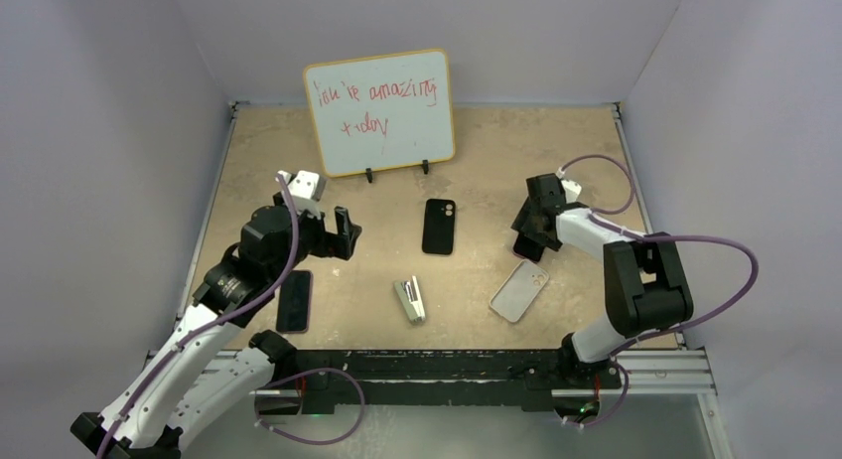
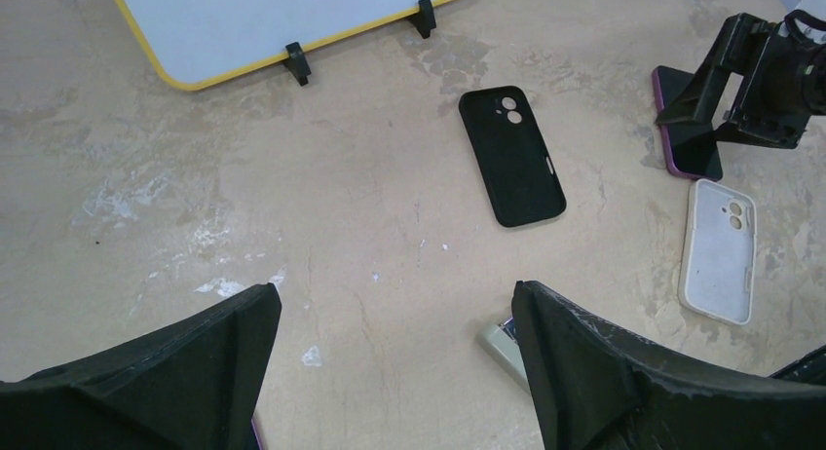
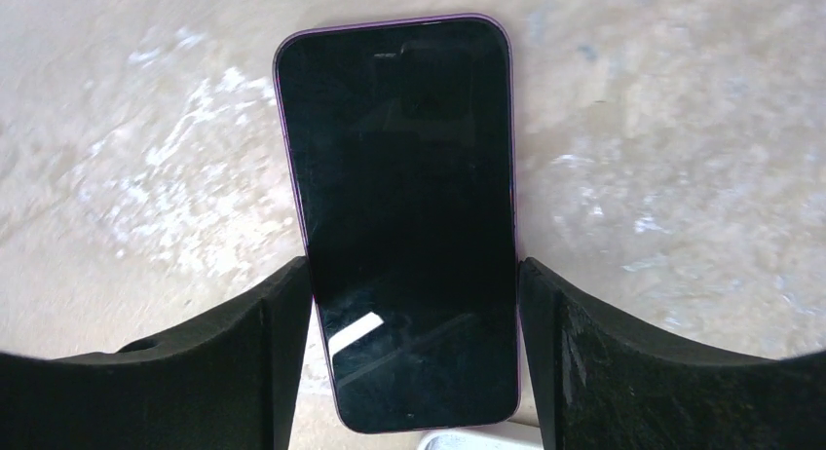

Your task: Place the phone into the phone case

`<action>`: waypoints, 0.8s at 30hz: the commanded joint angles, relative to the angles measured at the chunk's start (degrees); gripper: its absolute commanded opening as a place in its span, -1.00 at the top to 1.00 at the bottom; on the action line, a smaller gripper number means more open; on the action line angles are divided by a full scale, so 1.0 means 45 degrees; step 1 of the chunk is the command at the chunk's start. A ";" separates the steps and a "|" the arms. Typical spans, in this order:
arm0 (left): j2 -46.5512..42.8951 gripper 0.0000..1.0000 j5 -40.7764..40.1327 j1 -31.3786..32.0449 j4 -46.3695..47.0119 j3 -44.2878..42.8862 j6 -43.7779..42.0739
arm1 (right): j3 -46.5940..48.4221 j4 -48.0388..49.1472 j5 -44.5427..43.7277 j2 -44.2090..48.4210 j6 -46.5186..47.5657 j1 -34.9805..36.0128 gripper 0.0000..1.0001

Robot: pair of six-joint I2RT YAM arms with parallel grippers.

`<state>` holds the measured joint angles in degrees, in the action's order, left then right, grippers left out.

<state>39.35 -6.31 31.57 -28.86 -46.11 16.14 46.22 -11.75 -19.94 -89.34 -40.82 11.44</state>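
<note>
right gripper's (image 3: 414, 275) matte fingers (image 3: 244, 372) flank the glossy phone (image 3: 399, 158), grip unclear; left gripper (image 2: 393, 289) spread wide.

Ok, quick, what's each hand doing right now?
Left hand: open, holding nothing.
Right hand: closed on the long edges of the purple-edged phone.

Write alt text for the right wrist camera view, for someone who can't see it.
A dark-screened phone with a purple rim lies face up on a pale, scuffed table, flanked closely at its lower half by the two black fingers of the right pincer. Whether they press its edges is unclear. A white sliver shows at the bottom edge.
</note>
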 commanded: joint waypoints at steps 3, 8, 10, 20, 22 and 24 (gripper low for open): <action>0.0433 -0.85 -0.0287 0.0014 0.0069 0.0087 0.1201 | 0.0354 0.0867 0.1133 0.0115 0.1567 0.0966 -0.07; 0.1488 -0.79 0.0926 0.0013 0.0220 0.0023 0.2792 | -0.0126 0.1802 0.1826 0.0676 0.2302 0.1383 -0.03; 0.1852 -0.77 0.1322 0.0010 0.0433 -0.0123 0.3200 | -0.0431 0.2276 0.1844 0.1096 0.2586 0.1644 -0.02; 0.4103 -0.69 0.4504 -0.0542 0.1043 -0.1917 0.3770 | -0.1852 0.4563 0.2241 0.2877 0.3198 0.2399 0.06; 0.4434 -0.67 0.5442 -0.0740 0.1494 -0.1768 0.4144 | -0.1993 0.4659 0.2202 0.2853 0.3118 0.2595 0.06; 0.4673 -0.65 0.5934 -0.0885 0.2046 -0.1441 0.4337 | -0.2054 0.4784 0.2178 0.2911 0.3147 0.2836 0.07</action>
<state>58.57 11.60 28.97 -25.08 -52.45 32.25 37.78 4.91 -10.66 -77.47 -27.81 22.59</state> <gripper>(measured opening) 0.834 0.724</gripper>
